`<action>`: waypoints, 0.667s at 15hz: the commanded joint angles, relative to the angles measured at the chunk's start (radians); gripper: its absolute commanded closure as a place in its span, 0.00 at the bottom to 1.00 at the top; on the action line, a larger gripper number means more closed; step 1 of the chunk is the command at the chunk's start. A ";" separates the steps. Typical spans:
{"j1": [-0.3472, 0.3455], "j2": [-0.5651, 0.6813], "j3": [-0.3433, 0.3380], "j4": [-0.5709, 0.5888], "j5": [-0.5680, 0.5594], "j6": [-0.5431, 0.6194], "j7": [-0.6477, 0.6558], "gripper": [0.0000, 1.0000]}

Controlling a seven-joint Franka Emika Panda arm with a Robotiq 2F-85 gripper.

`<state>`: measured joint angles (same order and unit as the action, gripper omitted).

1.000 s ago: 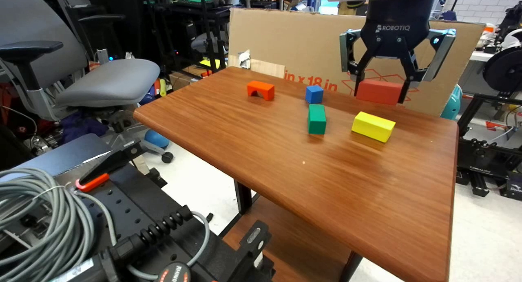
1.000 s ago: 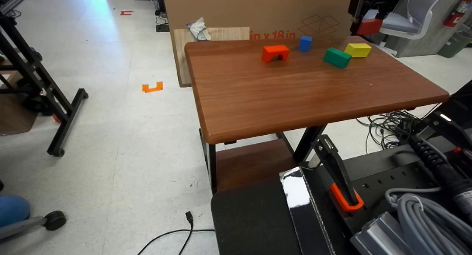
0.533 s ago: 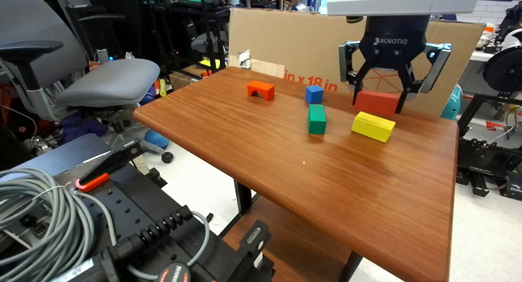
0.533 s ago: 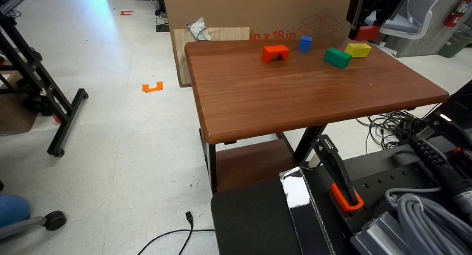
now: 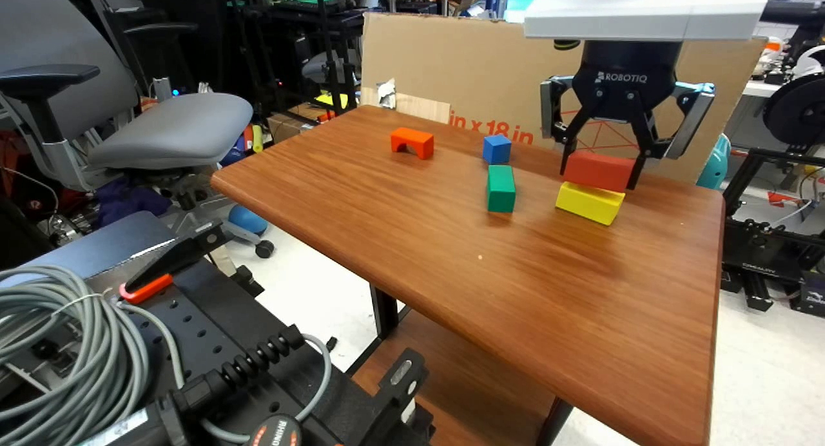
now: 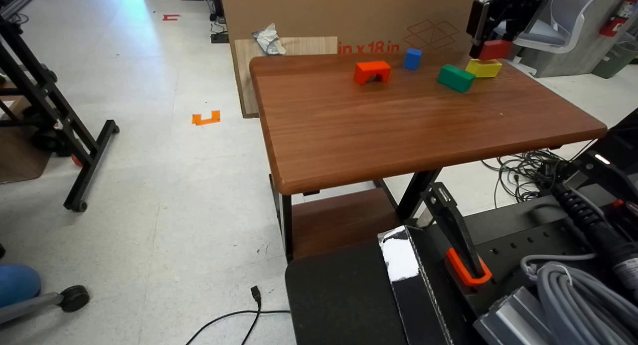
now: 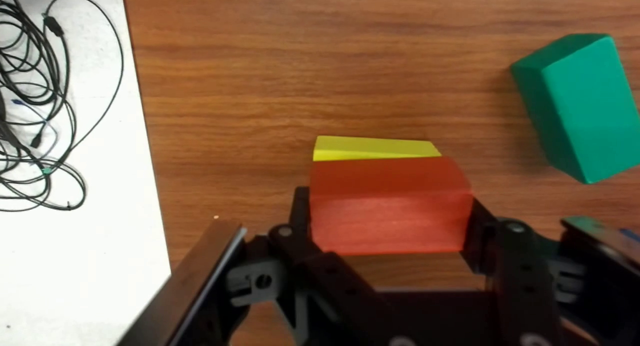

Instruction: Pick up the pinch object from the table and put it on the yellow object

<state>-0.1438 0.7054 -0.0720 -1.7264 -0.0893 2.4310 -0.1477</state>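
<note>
The pinch object is a red-orange rectangular block, seen in both exterior views (image 5: 598, 170) (image 6: 495, 50) and in the wrist view (image 7: 390, 221). My gripper (image 5: 598, 179) is shut on its two ends, with one finger at each end in the wrist view (image 7: 390, 201). The yellow object (image 5: 588, 205) lies on the table directly below the held block. It also shows in an exterior view (image 6: 483, 69). In the wrist view only a strip of the yellow block (image 7: 372, 147) shows past the red block. The red block is at or just above its top; I cannot tell whether they touch.
A green block (image 5: 501, 189) stands beside the yellow one and shows in the wrist view (image 7: 585, 106). A blue cube (image 5: 496, 149) and an orange arch block (image 5: 412, 142) are farther along the table (image 5: 451, 240). A large cardboard sheet (image 5: 483, 59) stands behind the table edge.
My gripper has moved down with the red block in it, from above and behind the yellow block to its top. The other blocks have not moved.
</note>
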 commanded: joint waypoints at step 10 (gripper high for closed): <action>-0.026 0.044 0.032 0.073 0.028 -0.088 -0.041 0.02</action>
<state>-0.1542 0.7245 -0.0582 -1.7006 -0.0887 2.3801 -0.1606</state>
